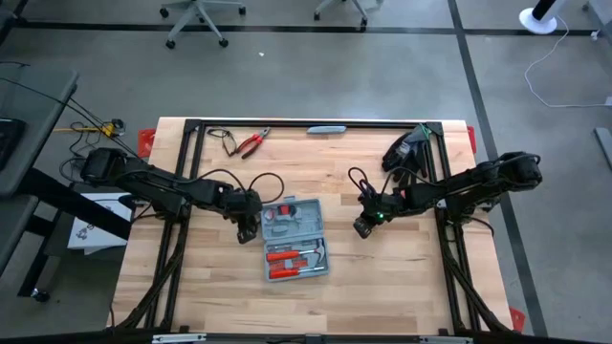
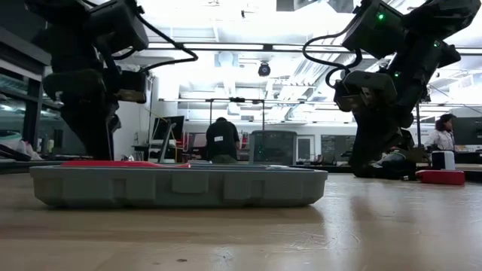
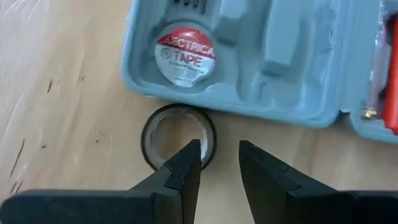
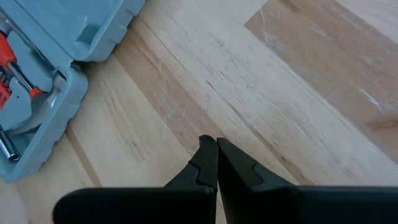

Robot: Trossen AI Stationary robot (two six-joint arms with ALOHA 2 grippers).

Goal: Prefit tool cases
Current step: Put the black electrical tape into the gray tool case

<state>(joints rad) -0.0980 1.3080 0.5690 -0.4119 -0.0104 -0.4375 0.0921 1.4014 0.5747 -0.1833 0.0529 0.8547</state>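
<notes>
tool case [image 1: 294,239]: grey-blue shell, grey moulded inside | tools [image 1: 287,258] in case: red handles | tape label [image 3: 185,54]: red and white, grey lettering | loose tape roll [image 3: 178,135]: black | surface [image 1: 382,277]: pale wood grain | pliers [image 1: 252,143]: red handles

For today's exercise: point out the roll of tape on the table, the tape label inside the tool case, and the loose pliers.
roll of tape [image 3: 149,138], left wrist view, on its black ring.
tape label [image 3: 185,55], left wrist view, on its printed face.
loose pliers [image 1: 251,143], high view, on the red handles.
</notes>
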